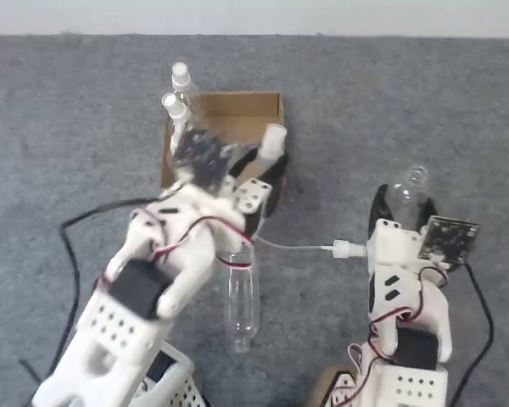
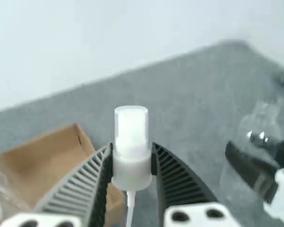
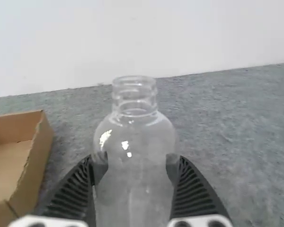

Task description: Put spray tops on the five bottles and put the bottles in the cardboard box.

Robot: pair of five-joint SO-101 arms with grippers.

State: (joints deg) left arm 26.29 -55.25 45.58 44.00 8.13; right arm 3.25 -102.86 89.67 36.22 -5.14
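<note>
Left jaws clench a white spray top [image 2: 131, 146]; right jaws grasp a clear, open-necked bottle [image 3: 134, 156].

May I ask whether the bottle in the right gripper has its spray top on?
Off: the bottle shows a bare, open threaded neck.

No legible text or numbers, seemingly, on anything.

Left arm [image 1: 153, 280] extends diagonally forward, right arm [image 1: 403, 288] reaches forward over the table (both jaws clamped).
</note>
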